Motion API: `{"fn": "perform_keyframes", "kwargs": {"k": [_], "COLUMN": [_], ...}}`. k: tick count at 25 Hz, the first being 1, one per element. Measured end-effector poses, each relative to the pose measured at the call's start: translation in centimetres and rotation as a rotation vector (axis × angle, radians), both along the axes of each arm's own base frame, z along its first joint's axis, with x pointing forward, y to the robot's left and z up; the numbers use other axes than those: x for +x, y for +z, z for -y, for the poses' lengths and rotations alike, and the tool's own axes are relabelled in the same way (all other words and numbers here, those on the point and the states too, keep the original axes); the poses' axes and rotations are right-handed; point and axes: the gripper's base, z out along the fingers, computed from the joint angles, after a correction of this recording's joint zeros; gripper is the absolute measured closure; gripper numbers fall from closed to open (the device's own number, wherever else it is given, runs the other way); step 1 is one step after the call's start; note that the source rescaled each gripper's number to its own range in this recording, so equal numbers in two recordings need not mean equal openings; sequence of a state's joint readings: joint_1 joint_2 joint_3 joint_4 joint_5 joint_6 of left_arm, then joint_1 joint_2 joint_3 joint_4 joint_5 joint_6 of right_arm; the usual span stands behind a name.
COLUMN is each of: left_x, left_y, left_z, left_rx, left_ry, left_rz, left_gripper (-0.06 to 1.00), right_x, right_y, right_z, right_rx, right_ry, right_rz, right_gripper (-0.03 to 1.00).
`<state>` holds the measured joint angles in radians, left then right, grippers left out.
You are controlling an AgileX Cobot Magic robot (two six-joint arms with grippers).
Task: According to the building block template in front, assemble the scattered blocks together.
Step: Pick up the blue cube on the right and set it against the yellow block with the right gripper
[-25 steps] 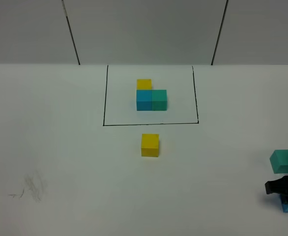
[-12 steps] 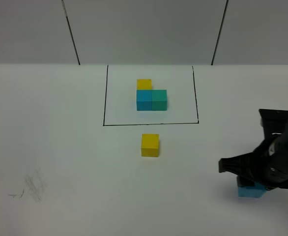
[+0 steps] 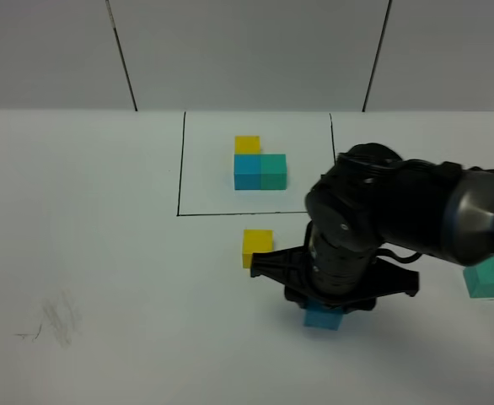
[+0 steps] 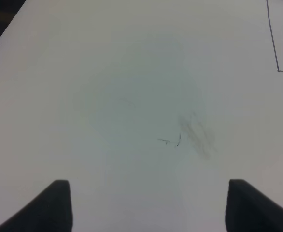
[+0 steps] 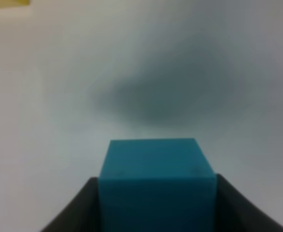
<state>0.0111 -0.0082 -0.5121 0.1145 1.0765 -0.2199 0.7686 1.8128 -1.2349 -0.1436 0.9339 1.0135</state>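
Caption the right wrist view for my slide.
Right gripper clamps the cyan-blue cube, white table beyond.

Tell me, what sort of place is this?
Probably a robotics lab test bench: a plain white tabletop, a black-framed L-shaped trio of small cubes set out as a model, and the right gripper of a black robot arm clamped on a cyan-blue matte cube.

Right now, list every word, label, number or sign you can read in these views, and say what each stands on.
None: no view shows any readable text.
The yellow block, cyan-blue block and teal-green block have plain faces, as do the template cubes.
The black rectangle is only a drawn line.
The grey scribble on the table is a smudge, not letters.
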Motion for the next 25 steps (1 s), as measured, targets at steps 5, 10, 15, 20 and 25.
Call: {"fn": "perform_keyframes", "kwargs": {"k": [5, 10, 15, 20, 25], "left_x": [0.0, 0.0, 0.0, 0.0, 0.0], "left_y": [0.0, 0.0, 0.0, 0.0, 0.0], "left_z": [0.0, 0.0, 0.0, 0.0, 0.0], "left_rx": [0.0, 0.001, 0.001, 0.001, 0.001], "left_ry": [0.0, 0.0, 0.0, 0.0, 0.0], "left_rz": [0.001, 0.001, 0.001, 0.001, 0.001], "left_gripper": [0.44, 0.44, 0.44, 0.44, 0.44], "right_x": [0.7, 0.9, 1.7, 3.0, 3.8], "right_y": [-2.4, -3.3, -4.3, -4.7, -4.3], "right_z": [-3.5, -5.4, -6.9, -8.0, -8.4], "right_rx": [0.023, 0.018, -0.032, -0.101, -0.095], "right_ry": [0.044, 0.118, 0.198, 0.221, 0.221], "right_rz": [0.012, 0.045, 0.084, 0.068, 0.082], "right_gripper": [0.67, 0.67, 0.67, 0.67, 0.67]}}
